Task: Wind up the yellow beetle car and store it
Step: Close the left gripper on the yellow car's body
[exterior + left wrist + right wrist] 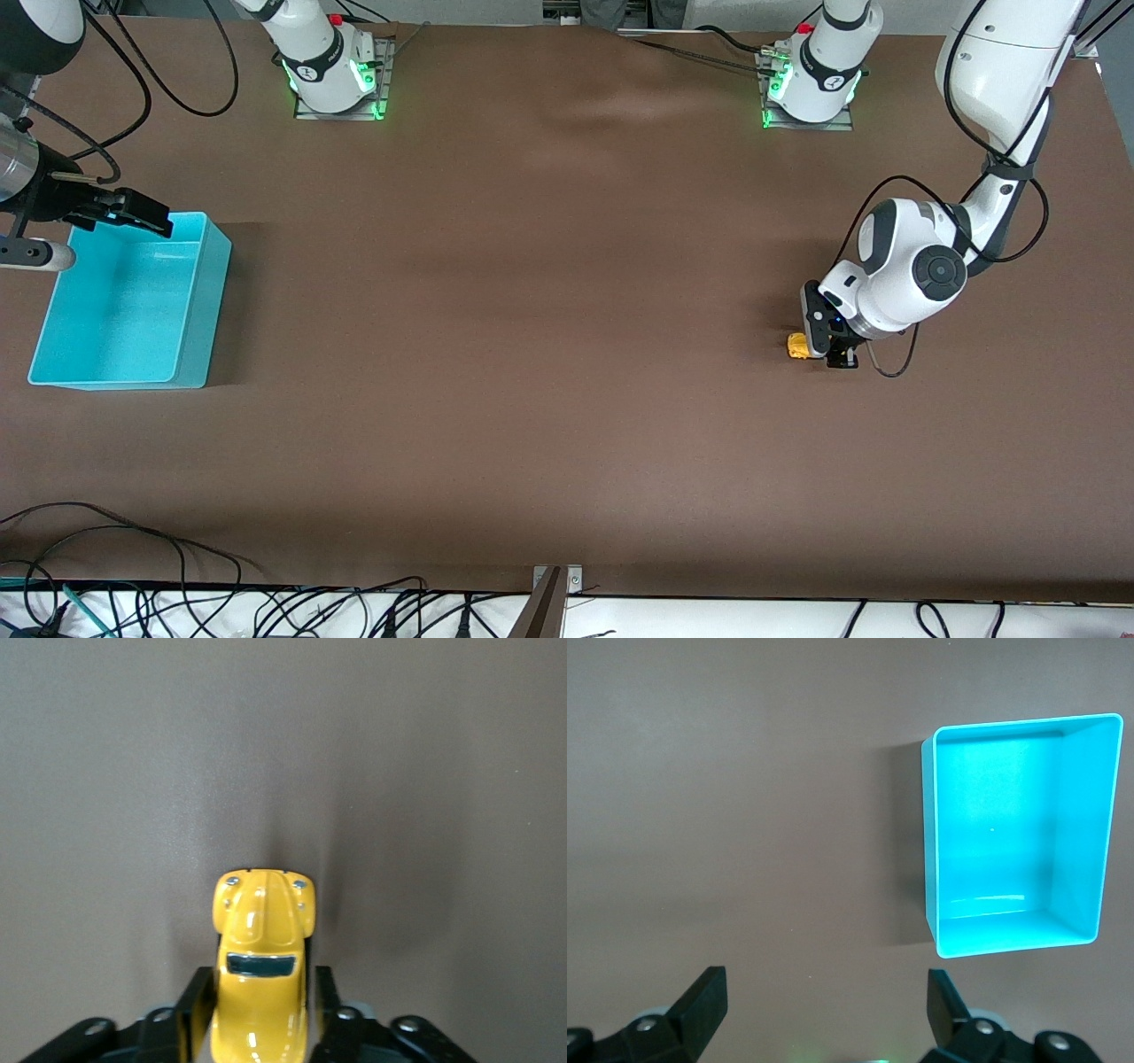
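Left end effector (828, 347) sits low on the worktop (549, 354) toward the left arm's end, its two dark fingers (197, 1005) pressed against the flanks of the yellow beetle car (261, 970), clamped on it. In the left wrist view the car fills the gap between the fingers, its rounded hood pointing away from the camera, with a dark windscreen and small pale headlights showing; its wheels are not visible there. The front view gives only a small yellow patch poking out beside the end effector, the rest being covered by the wrist. Whether the car rests on the brown surface or is raised slightly cannot be told.

Right end effector (133, 213) hangs over the rim of the turquoise bin (199, 292), at the right arm's end of the worktop, with its fingers (700, 1001) spread wide apart and nothing between them. The right wrist view looks down into the bin and shows a bare turquoise floor with glossy reflections, which the front view shows only at an angle. The bin and the car lie well apart, at the two ends of the worktop.

No brand, label or lettering can be read on the car or the bin; small markings on the arms' base joints are too small to make out.
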Controlling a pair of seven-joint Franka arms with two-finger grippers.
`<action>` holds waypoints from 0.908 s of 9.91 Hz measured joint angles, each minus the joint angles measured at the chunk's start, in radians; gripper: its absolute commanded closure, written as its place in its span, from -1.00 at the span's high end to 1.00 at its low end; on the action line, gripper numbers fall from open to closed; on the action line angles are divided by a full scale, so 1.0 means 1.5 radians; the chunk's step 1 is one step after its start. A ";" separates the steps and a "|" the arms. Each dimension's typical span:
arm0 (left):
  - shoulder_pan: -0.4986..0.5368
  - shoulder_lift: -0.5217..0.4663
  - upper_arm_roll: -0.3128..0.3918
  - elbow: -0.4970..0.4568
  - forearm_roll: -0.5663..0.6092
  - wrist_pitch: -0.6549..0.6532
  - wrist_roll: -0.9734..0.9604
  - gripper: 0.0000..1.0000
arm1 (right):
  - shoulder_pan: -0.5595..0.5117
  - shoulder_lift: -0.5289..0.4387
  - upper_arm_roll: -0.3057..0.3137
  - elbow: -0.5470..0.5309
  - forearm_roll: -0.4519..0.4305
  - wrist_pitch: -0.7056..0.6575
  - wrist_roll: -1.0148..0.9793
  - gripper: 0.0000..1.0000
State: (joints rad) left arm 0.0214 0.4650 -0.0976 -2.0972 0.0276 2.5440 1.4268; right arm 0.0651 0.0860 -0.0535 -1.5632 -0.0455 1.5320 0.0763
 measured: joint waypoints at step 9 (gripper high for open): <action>0.018 -0.001 0.004 0.000 0.000 -0.002 0.034 -0.29 | 0.000 0.003 0.000 0.000 0.000 0.000 0.000 1.00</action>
State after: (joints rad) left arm 0.0483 0.4640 -0.0922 -2.0970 0.0276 2.5411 1.4785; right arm 0.0652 0.0910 -0.0535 -1.5634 -0.0455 1.5325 0.0763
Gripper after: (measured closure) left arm 0.595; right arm 0.000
